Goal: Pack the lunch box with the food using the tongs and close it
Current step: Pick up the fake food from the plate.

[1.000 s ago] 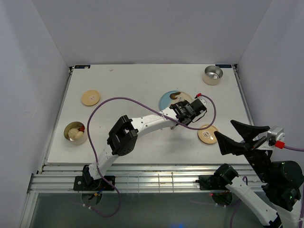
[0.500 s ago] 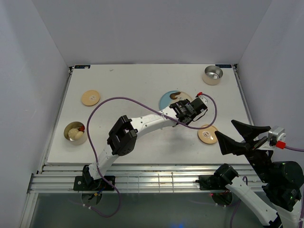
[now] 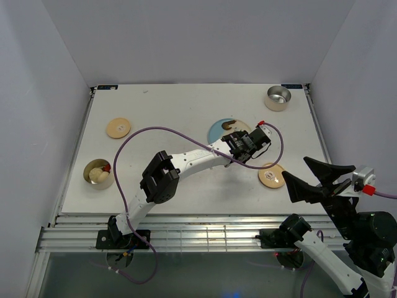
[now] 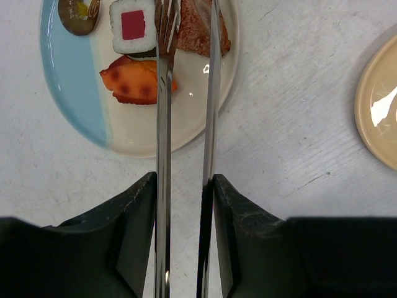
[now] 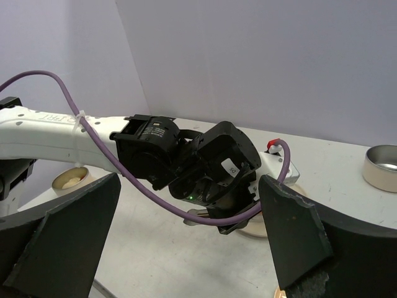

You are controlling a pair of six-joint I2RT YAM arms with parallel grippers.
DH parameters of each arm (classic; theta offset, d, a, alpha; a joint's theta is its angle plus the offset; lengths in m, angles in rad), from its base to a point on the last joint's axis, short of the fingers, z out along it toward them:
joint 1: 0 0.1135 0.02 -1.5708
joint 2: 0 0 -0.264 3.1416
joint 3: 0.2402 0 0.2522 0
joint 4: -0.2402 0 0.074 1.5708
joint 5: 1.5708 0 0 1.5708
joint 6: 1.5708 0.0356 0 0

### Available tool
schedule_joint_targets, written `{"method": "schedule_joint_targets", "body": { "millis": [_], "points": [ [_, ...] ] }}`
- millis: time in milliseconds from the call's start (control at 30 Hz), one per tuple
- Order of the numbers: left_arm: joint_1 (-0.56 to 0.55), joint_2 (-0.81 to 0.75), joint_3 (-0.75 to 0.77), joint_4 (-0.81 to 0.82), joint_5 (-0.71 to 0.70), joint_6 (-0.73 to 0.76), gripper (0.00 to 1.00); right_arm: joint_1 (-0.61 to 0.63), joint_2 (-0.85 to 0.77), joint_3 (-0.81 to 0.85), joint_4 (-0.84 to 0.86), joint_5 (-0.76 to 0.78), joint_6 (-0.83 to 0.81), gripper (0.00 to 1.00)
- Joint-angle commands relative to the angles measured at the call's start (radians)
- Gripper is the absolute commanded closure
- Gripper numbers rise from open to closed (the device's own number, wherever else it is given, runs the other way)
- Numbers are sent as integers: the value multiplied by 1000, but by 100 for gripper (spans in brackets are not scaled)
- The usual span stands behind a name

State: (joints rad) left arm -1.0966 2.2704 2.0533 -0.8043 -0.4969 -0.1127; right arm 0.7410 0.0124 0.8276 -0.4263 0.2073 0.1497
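Observation:
My left gripper (image 4: 184,180) is shut on the tongs (image 4: 162,124), one silver arm pressed against each finger. The tong tips reach over the blue-and-white plate (image 4: 74,93) and straddle a brown piece of food (image 4: 197,31) at its far edge. Also on the plate are an orange-red piece (image 4: 133,81), a white roll with a red centre (image 4: 132,23) and a dark piece (image 4: 77,12). From above, the left gripper (image 3: 245,144) hovers over the plate (image 3: 217,129). The round lunch box (image 3: 97,174) at the left holds pale lumps. My right gripper (image 3: 293,167) is open and empty at the near right.
A steel bowl (image 3: 278,97) stands at the back right. One tan round lid (image 3: 118,128) lies at the left, another (image 3: 271,175) near the right gripper. The left arm's purple cable (image 5: 142,186) loops above the table. Walls close in three sides.
The left gripper has squeezed the tongs a little narrower over the plate. The right arm has drifted slightly right and toward the near edge.

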Motion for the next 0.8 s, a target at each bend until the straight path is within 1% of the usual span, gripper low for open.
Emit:
{"method": "schedule_joint_targets", "body": {
  "millis": [0, 200, 533, 767],
  "points": [
    [-3, 0, 38, 4, 11, 2, 51, 4, -57, 36, 6, 15, -12, 2],
    [-3, 1, 39, 4, 12, 1, 51, 4, -52, 42, 6, 15, -15, 2],
    [-3, 3, 51, -21, 4, 4, 46, 4, -51, 47, 6, 17, -18, 2],
    [-3, 15, 62, -32, 34, -16, 46, 4, -55, 48, 3, 15, -16, 2]
  ]
}}
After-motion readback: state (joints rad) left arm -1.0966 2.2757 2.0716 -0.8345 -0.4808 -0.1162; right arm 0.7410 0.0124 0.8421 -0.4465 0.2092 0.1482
